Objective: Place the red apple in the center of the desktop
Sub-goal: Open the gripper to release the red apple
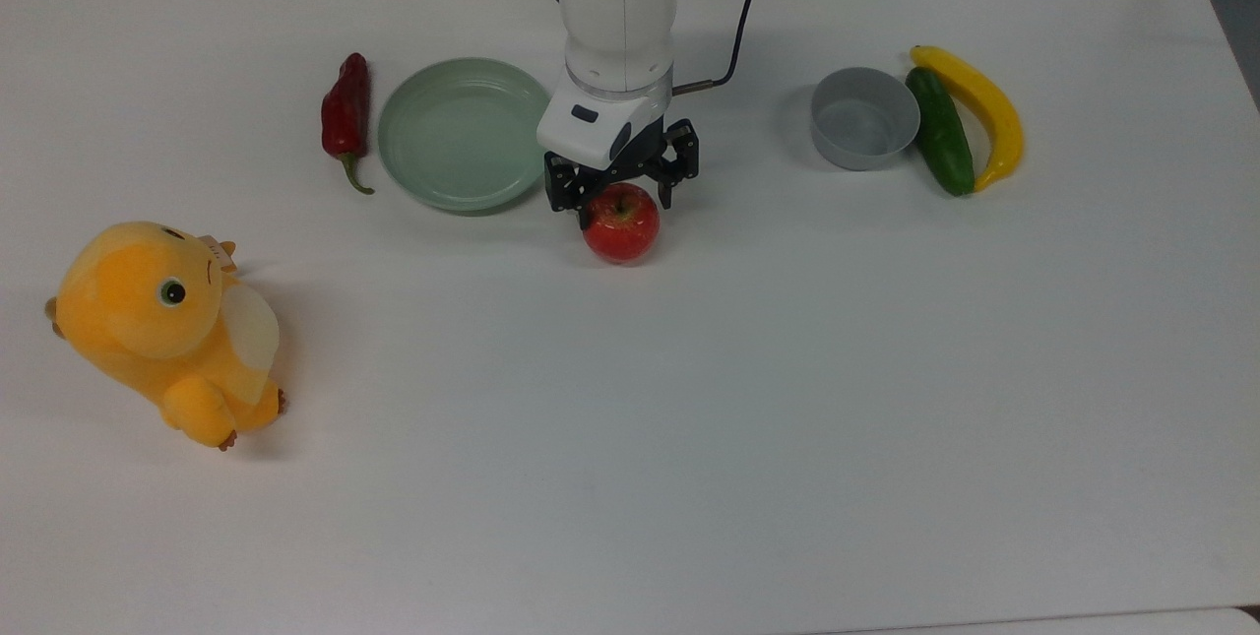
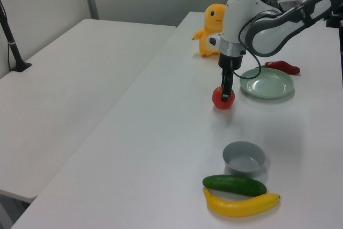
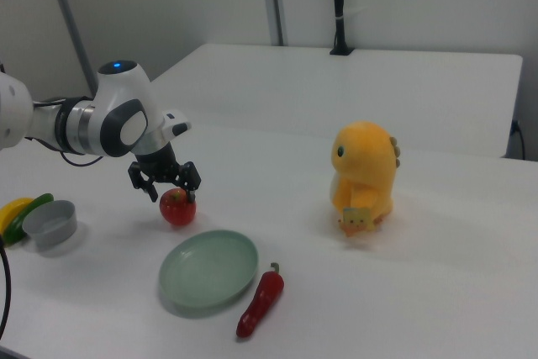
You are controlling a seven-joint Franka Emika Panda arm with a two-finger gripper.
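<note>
Top view, red apple point(image 1: 621, 223) on desktop point(image 1: 689, 399), jaws opening around it

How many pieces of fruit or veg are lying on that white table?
4. The red apple sits under the gripper beside the green plate; a chili pepper lies at the plate's other side; a cucumber and banana lie by the grey bowl.

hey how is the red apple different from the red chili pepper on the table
The small round glossy red apple is ball-shaped; the long dark red chili pepper is slender and tapered. The apple is brighter red, the pepper darker. The gripper sits over the apple; the pepper lies alone beside the pale green plate. Both rest on the white desktop.
</note>
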